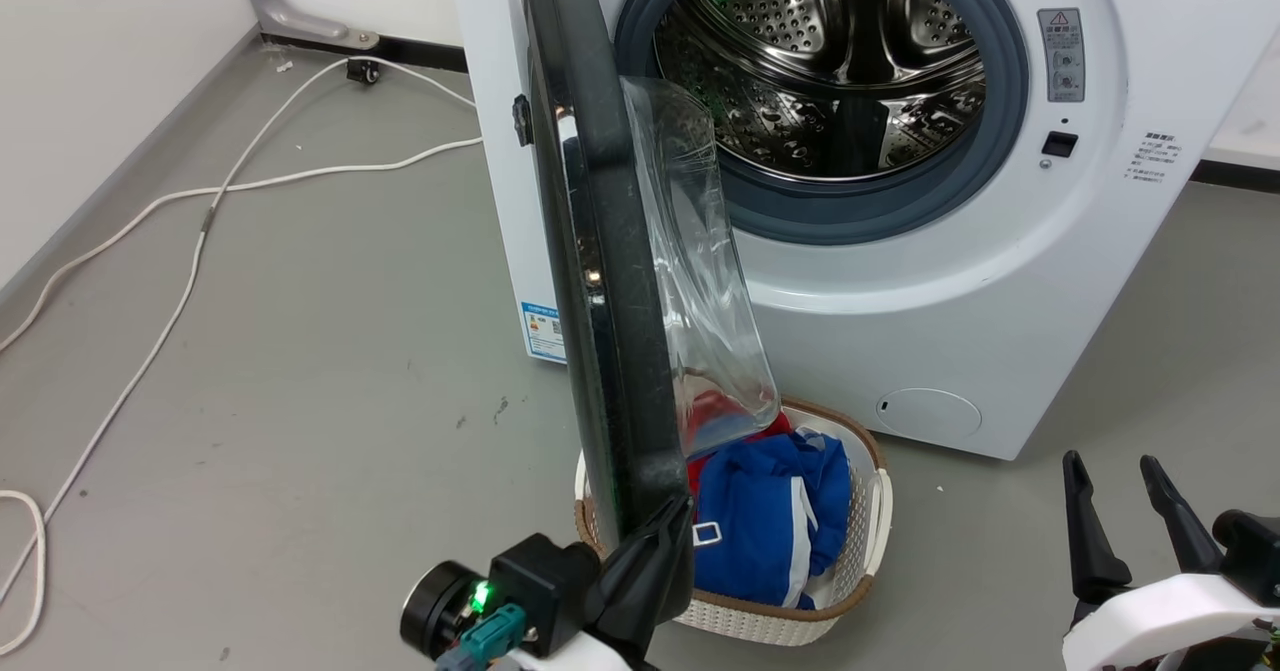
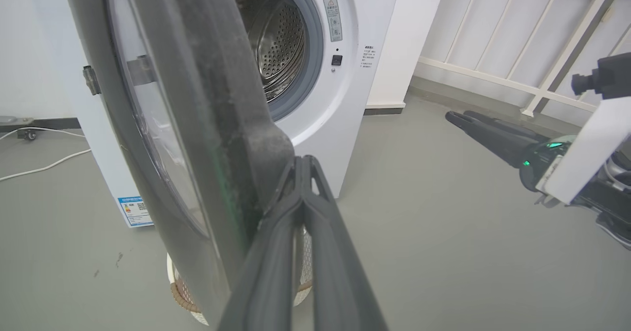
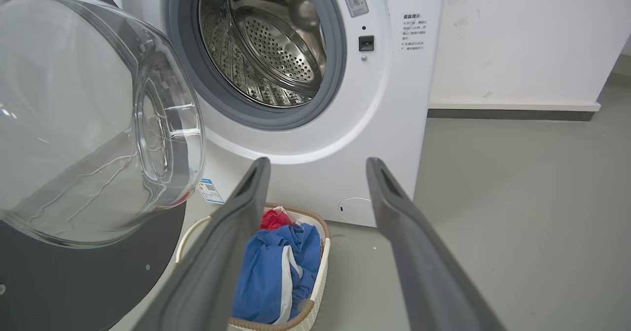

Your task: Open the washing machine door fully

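Observation:
The washing machine (image 1: 1000,301) is a white front-loader with its steel drum mouth exposed. The washing machine door (image 1: 600,251) stands swung out on the left-side hinge, edge-on to the head view, its clear glass bowl facing the drum. My left gripper (image 1: 675,519) is shut, its joined tips touching the door's lower rim. In the left wrist view the same tips (image 2: 303,162) rest against the inner side of the black door (image 2: 207,74) rim. Low at the right my right gripper (image 1: 1111,463) is open and holds nothing. Its wrist view looks between the spread fingers (image 3: 318,162) at the machine's lower front.
A white woven basket (image 1: 862,541) with blue and red clothes sits on the floor just below the door, in front of the machine. A white cable (image 1: 200,241) runs across the grey floor to the left. A white railing (image 2: 493,74) stands to the machine's right.

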